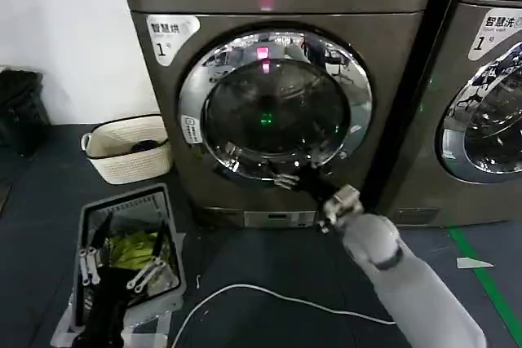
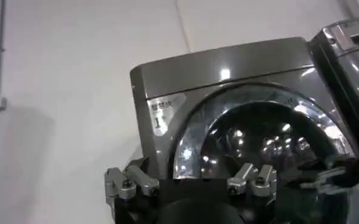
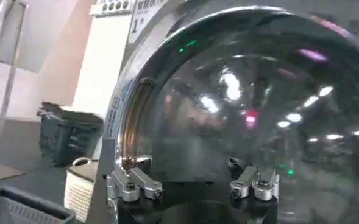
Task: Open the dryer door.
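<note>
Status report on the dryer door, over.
Right gripper open, at lower rim of the dryer door. Door looks closed. Left gripper open, parked over grey bin.

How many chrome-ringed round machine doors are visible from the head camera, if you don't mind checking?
2. The dryer door is on the centre machine, with the right gripper at its lower rim; a second door is at the right edge, partly cut off.

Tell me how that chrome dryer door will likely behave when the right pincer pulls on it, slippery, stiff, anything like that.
The dryer door has a polished chrome ring, so the open right pincer at its lower edge may well slip. It looks rigid, glass in a metal ring, so it should swing as one piece rather than flex. It sits flush with the machine, so a latch probably resists at first.
</note>
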Controlling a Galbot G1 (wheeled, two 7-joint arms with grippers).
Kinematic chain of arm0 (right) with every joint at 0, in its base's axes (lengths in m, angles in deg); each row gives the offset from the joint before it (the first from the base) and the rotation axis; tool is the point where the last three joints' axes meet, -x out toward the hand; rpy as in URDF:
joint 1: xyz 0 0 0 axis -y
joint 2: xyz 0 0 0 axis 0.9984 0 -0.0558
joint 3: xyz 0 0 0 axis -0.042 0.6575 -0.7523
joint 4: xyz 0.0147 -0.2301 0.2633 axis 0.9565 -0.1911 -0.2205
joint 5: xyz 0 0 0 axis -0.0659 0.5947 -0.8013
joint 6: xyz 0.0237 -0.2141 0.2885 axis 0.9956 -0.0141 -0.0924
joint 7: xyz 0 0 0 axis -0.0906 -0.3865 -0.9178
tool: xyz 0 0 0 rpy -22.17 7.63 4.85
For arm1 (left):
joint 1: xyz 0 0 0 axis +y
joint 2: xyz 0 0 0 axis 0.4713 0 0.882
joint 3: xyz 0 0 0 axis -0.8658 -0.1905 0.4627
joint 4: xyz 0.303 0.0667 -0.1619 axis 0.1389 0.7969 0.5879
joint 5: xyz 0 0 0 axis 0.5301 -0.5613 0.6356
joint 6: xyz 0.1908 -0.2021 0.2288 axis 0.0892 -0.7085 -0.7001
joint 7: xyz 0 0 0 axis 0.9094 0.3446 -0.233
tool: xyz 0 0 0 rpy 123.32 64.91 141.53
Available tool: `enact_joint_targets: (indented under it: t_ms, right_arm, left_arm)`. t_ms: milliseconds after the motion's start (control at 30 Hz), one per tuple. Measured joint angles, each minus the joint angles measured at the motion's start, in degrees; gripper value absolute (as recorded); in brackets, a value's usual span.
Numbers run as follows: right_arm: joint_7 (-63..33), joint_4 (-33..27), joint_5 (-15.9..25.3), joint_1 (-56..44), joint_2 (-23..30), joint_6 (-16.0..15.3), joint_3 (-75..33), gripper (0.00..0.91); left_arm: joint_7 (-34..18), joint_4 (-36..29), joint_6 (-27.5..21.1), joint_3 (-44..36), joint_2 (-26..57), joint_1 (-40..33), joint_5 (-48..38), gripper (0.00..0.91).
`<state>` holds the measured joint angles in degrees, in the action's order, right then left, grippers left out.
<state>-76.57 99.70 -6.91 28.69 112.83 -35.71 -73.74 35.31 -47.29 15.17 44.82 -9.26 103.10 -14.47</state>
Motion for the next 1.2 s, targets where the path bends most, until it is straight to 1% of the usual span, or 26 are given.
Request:
enact_joint_targets:
  t_ms: [300,533,1000,1200]
  right_arm:
    - [-0.06,-6.66,0.70,7.25,4.42,0.54,4.67,0.907]
    - [0.73,-11.31,1.60,10.88,8.19,1.14,7.11,0.907]
    - [1.45,-17.17,2.11,14.52,13.26,1.10,10.01,0.907]
    - [2.17,-19.63,2.96,15.74,14.86,1.68,10.58,0.907]
  left_arm:
    - [0.22,-0.69,0.27,0.13,-0.85,0.50,0.73,0.907]
    - [0.27,-0.71,0.78,-0.08,-1.61,0.87,1.24,0.907]
    - [0.30,-1.58,0.96,0.19,-1.85,1.58,1.28,0.907]
    - [0.30,-2.02,0.94,0.41,-1.87,1.79,1.29,0.907]
